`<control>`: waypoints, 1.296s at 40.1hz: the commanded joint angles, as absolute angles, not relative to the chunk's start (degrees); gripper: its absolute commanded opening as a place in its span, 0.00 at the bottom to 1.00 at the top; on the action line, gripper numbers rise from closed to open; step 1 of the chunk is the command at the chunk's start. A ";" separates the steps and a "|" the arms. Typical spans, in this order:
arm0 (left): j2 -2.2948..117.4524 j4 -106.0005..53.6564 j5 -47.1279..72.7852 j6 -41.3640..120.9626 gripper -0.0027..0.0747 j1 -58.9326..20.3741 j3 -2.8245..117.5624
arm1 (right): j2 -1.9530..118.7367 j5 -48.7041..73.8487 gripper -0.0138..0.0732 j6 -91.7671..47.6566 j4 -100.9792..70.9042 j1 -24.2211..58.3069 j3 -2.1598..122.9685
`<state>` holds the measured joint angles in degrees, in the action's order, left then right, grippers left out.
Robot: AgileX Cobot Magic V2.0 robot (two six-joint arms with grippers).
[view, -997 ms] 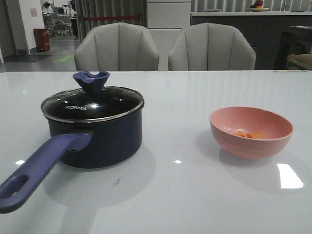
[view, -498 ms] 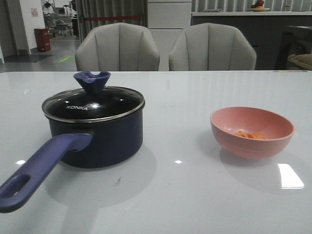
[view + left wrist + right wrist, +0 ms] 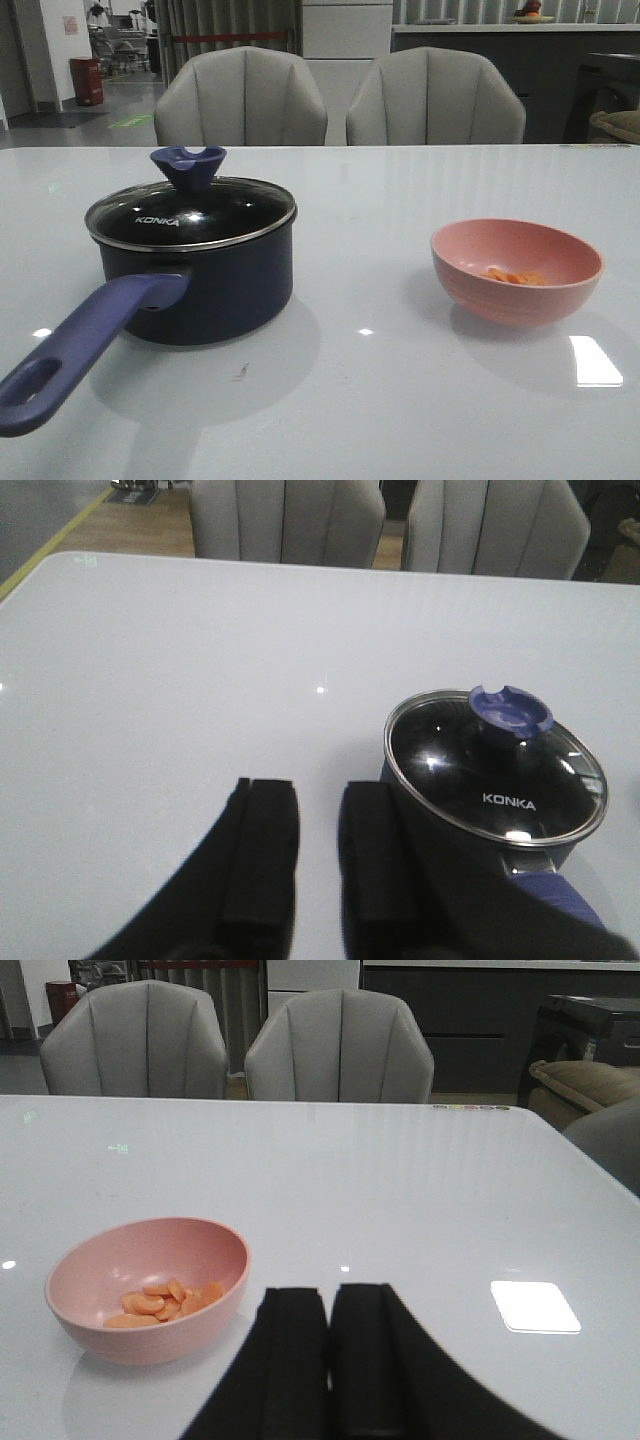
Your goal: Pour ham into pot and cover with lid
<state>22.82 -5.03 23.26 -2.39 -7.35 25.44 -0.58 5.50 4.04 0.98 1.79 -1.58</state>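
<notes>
Front view, nearest edge: the pot's long purple-blue handle (image 3: pixel 85 345), pierced by an oval hole near its end, reaches toward the camera on the left of the glossy white tabletop (image 3: pixel 400 400). Behind the handle stands the pot (image 3: pixel 215 290), a dark navy saucepan resting upright on the tabletop. The lid (image 3: pixel 190 212) sits on the pot, steel rim on the pot's rim, white KONKA lettering on the glass, blue notched knob (image 3: pixel 187 165) on top.

To the right, well apart from the pot, a pink bowl (image 3: pixel 516 270) stands upright. The ham (image 3: pixel 512 276), a few thin orange-pink slices, lies in the bottom of the bowl.

Neither arm appears in the front view. In the left wrist view, the left claw (image 3: pixel 318 855) hangs above the tabletop just beside the pot; its two dark fingers stand with a small gap between them and grasp nothing. In the right wrist view, the right claw (image 3: pixel 330 1345) hangs over bare tabletop near the pink bowl; its fingers are drawn almost together, only a thin slit between them, and nothing is held.

Far side: two grey upholstered chairs (image 3: pixel 240 98) stand behind the tabletop's far edge. Beyond them are a dark counter (image 3: pixel 470 60) and, far left, a red bin (image 3: pixel 86 80).
</notes>
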 commanded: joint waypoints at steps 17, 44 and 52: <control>37.14 -5.76 23.99 -2.72 0.87 -7.39 31.57 | -1.72 0.64 0.33 4.28 1.81 1.49 -1.28; 79.51 -5.09 38.37 -7.80 0.86 -24.56 69.44 | -1.72 0.64 0.33 4.28 1.81 1.49 -1.28; 92.03 6.00 46.45 -17.18 0.86 -30.98 82.71 | -1.72 0.64 0.33 4.28 1.81 1.49 -1.28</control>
